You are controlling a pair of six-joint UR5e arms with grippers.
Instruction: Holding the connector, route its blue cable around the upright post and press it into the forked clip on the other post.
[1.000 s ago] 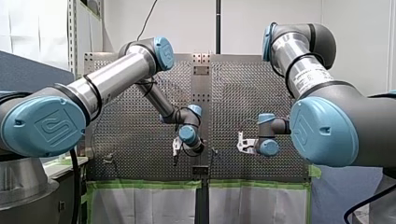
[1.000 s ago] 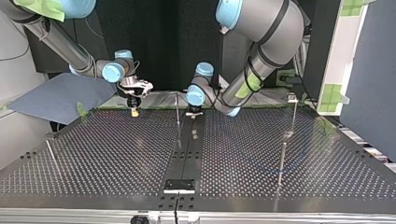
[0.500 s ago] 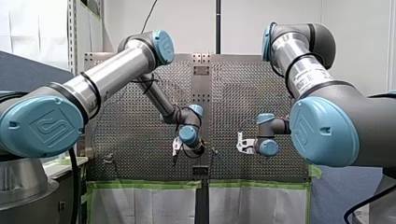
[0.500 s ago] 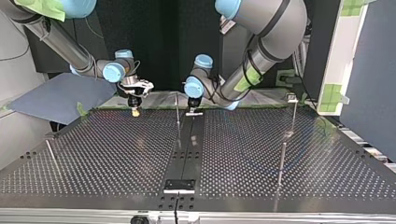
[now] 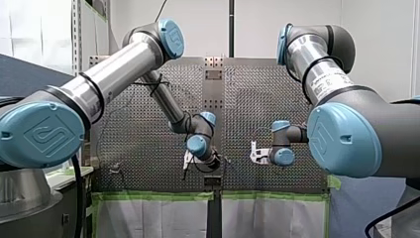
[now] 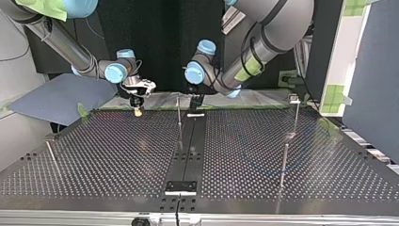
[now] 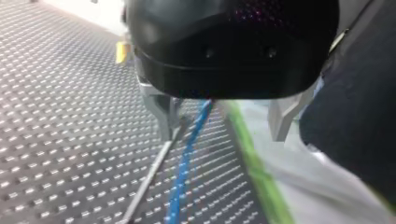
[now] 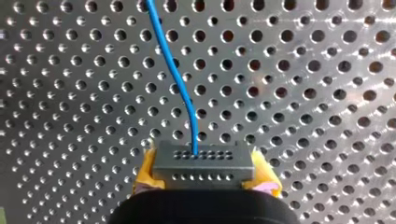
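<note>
My right end effector clamps the grey rectangular connector of the thin blue cable; my left end effector holds its metal fingers apart.

My left arm is silver tubing with black bands and light-blue joint caps; my right arm matches, plus a white label.
</note>
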